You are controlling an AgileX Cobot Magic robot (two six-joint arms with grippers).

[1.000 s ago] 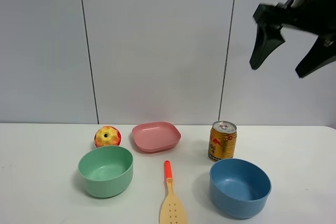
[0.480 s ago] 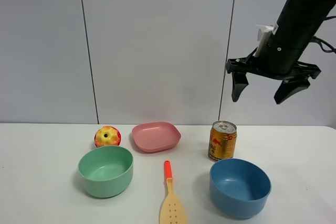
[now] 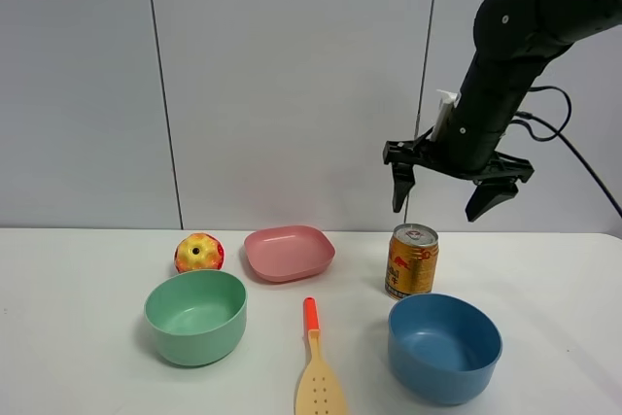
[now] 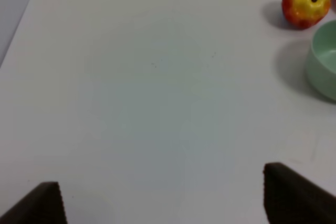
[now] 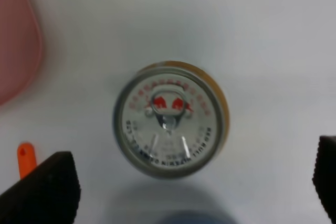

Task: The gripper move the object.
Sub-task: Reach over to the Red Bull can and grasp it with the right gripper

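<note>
The right gripper (image 3: 435,211) hangs just above the gold drink can (image 3: 412,261), fingers spread wide apart. The can stands upright on the worktop (image 3: 554,269) beneath it.

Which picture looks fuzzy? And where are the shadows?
Right wrist view: the can top is a bit blurry, so its tiny letters smear. Exterior high view: sharp, with soft shadows under the green bowl and blue bowl. Left wrist view: the apple throws a faint shadow on the table.
</note>
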